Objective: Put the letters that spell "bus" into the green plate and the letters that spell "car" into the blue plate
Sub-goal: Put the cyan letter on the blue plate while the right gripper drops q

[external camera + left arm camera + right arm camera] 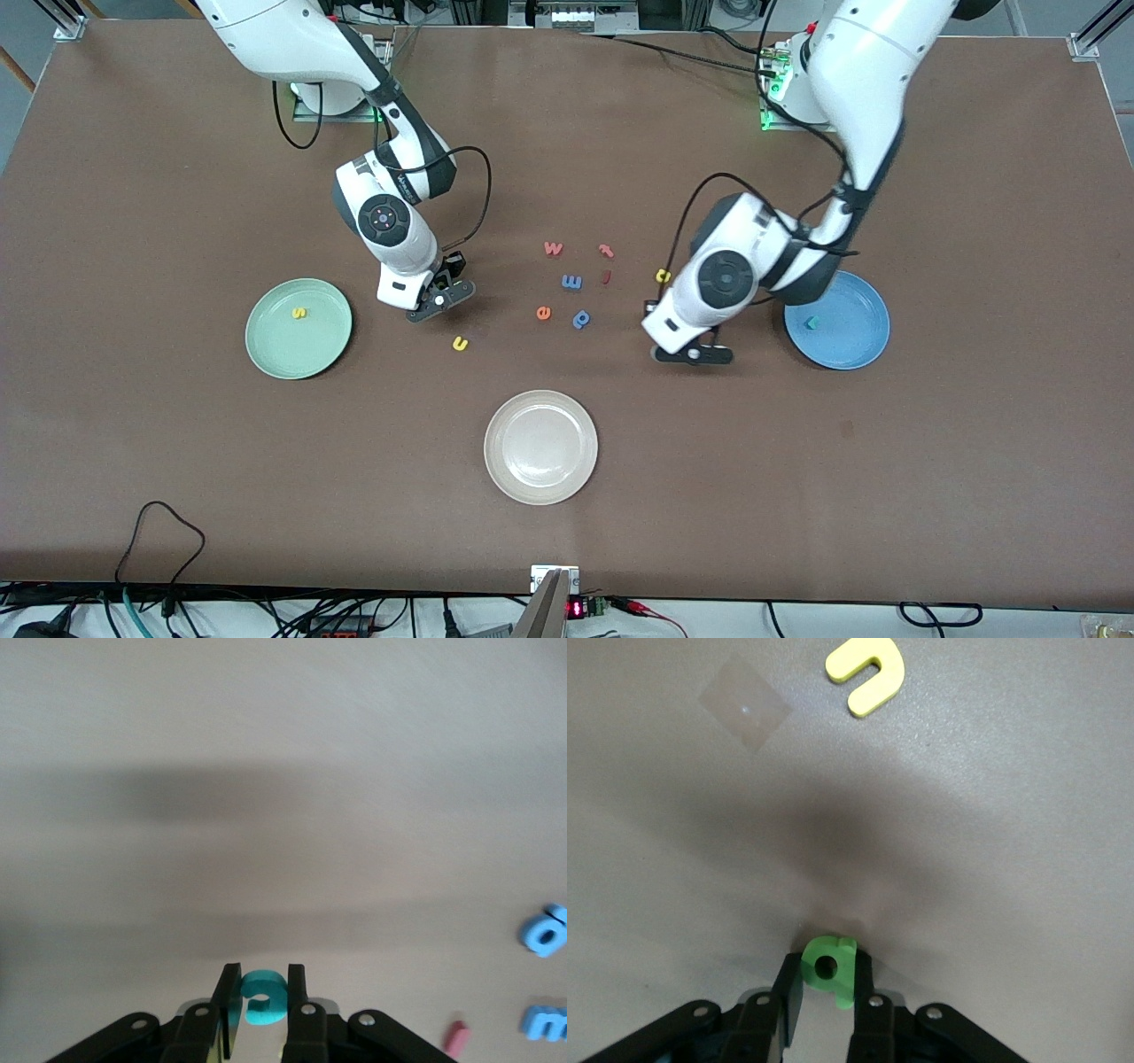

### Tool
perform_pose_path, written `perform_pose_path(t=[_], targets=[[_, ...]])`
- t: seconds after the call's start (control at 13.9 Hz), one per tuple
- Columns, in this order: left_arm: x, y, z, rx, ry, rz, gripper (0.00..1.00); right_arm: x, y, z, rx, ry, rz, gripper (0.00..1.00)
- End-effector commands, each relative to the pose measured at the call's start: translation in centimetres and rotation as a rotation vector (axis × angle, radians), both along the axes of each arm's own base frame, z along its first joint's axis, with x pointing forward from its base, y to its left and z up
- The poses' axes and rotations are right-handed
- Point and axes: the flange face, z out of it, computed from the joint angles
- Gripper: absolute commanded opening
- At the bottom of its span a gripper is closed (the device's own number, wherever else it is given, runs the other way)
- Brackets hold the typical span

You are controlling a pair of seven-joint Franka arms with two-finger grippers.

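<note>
The right gripper sits low over the table, between the green plate and the loose cluster of letters, with the "b" between its fingers. The "u" lies on the table just beside it, nearer the front camera. The "s" lies in the green plate. The left gripper sits low between that cluster and the blue plate, the "c" between its fingers. The "a" lies near it, farther from the camera. A third plate lies nearest the camera, between both grippers.

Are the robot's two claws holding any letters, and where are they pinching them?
Yes. The left gripper pinches the teal "c" by its two flat faces. The right gripper pinches the green "b" the same way.
</note>
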Motion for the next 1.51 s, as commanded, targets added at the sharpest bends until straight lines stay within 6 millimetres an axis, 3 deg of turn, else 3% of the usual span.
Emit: perform_pose_path(t=[0.0, 0.14, 0.29, 0.43, 0.65, 0.86, 0.94, 1.01, 1.08, 1.15, 1.22, 1.3, 1.44], targets=[[2.5, 9.4, 0.8, -0.007, 0.019, -0.024, 0.05, 0.0, 0.0, 0.0, 0.001, -0.006, -0.016, 0.08], [2.9, 15.2, 0.6, -0.02, 0.033, -0.038, 0.05, 1.6, -2.0, 2.0, 0.01, -0.032, -0.048, 0.08], [1.7, 18.3, 0.9, -0.008, 0.047, -0.022, 0.05, 3.6, -5.9, 4.9, 0.006, -0.043, -0.109, 0.08], [1.2, 21.1, 1.2, 0.017, 0.047, -0.023, 0.05, 4.9, -9.9, 6.3, -0.013, -0.035, -0.172, 0.08], [0.3, 25.6, -0.1, 0.05, 0.064, -0.026, 0.05, 6.8, -16.8, 6.3, -0.016, -0.036, -0.21, 0.1], [-1.4, 27.7, -2.7, 0.025, 0.041, -0.049, 0.05, 7.5, -22.9, 5.4, -0.028, -0.02, -0.221, 0.14], [-1.9, 27.7, -3.6, 0.019, 0.019, -0.048, 0.05, 7.5, -24.0, 5.0, -0.03, -0.015, -0.234, 0.27], [-2.5, 27.9, -4.5, 0.013, 0.004, -0.047, 0.06, 7.6, -24.6, 4.8, -0.03, -0.015, -0.246, 0.55], [-2.8, 28.1, -4.8, 0.011, 0.004, -0.045, 0.09, 7.6, -24.6, 5.0, -0.031, -0.017, -0.264, 1.0], [-2.6, 28.1, -4.6, 0.012, 0.004, -0.044, 0.25, 7.7, -24.6, 5.5, -0.031, -0.023, -0.267, 1.0], [-2.5, 28.0, -4.3, 0.012, 0.002, -0.047, 0.59, 7.9, -24.6, 6.0, -0.029, -0.034, -0.267, 1.0], [-2.4, 27.9, -3.4, 0.017, -0.001, -0.05, 0.85, 8.3, -24.5, 6.8, -0.026, -0.049, -0.265, 1.0], [-2.0, 26.0, -0.8, 0.026, -0.005, -0.082, 1.0, 8.9, -23.9, 8.2, -0.019, -0.077, -0.253, 1.0]])
